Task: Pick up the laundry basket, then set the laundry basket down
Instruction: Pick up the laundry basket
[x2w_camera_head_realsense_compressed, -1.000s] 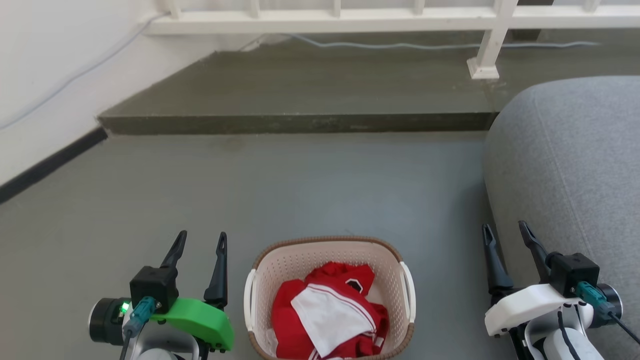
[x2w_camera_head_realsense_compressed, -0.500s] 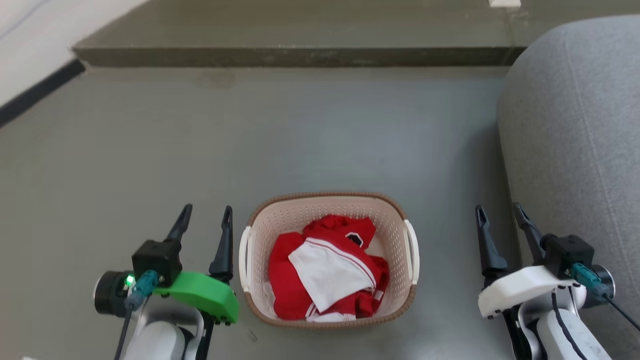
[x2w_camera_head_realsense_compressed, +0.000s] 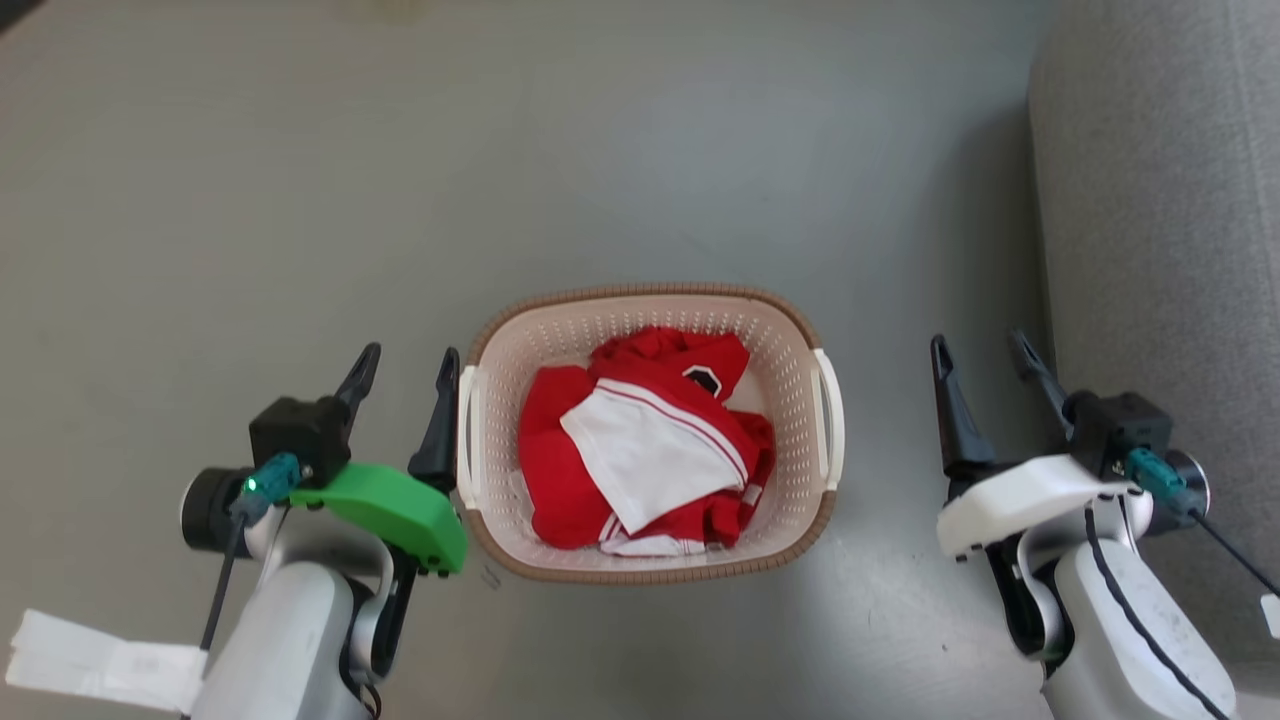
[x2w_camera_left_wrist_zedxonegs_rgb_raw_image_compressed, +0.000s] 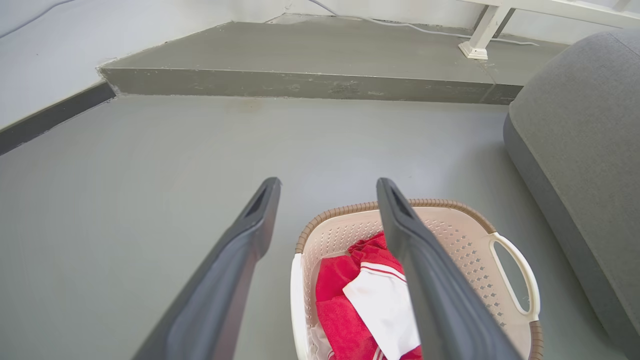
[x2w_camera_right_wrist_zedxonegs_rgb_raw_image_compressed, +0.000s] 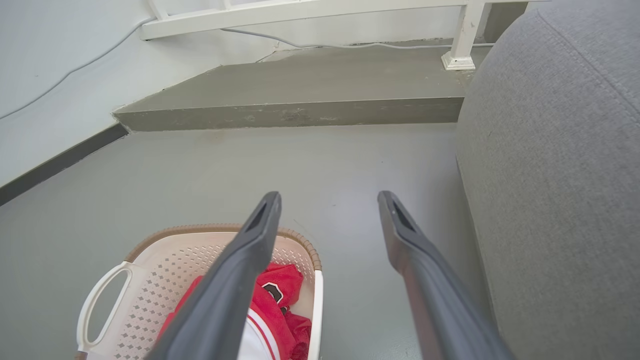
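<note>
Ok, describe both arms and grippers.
Left gripper: two long dark fingers, black block with teal plug and green light, bright green cover, pale forearm with white tag. Right gripper: same dark fingers, white cover, black block, teal plug, black cable.

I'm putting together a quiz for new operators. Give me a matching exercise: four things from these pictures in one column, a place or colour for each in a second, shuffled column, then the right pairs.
Things:
1. left gripper
2. right gripper
3. laundry basket
4. red and white garment

Descriptions:
A. lies inside the basket
B. white housing, open, next to the grey sofa
C. stands on the grey floor between the two grippers
D. green housing, open, close beside a basket handle

Pairs: 1-D, 2-B, 3-C, 4-A
</note>
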